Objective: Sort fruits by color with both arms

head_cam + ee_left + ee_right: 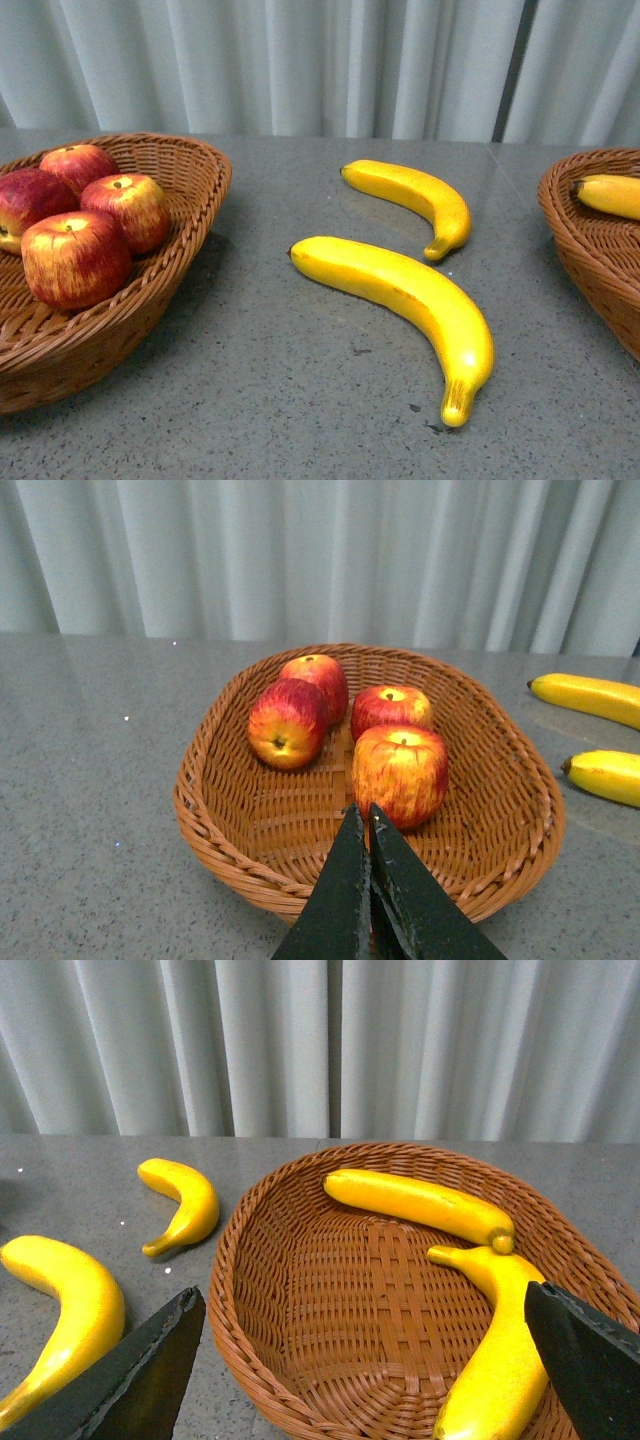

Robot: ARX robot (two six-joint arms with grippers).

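Several red apples (78, 255) lie in the left wicker basket (190, 215); the left wrist view shows them too, apples (400, 772) inside the basket (215, 820). My left gripper (362, 815) is shut and empty, just above that basket's near rim. Two bananas lie on the table: a large banana (410, 295) in front and a smaller banana (420, 195) behind. The right basket (300, 1360) holds two bananas (415, 1203) (505, 1350). My right gripper (362, 1320) hangs open over this basket, with one finger (150, 1370) outside the rim. Neither arm shows in the front view.
The grey stone table (300, 400) carries both baskets, the right one (590, 240) at the front view's right edge. A pale curtain (320, 60) closes the back. Open tabletop lies between the baskets around the two loose bananas.
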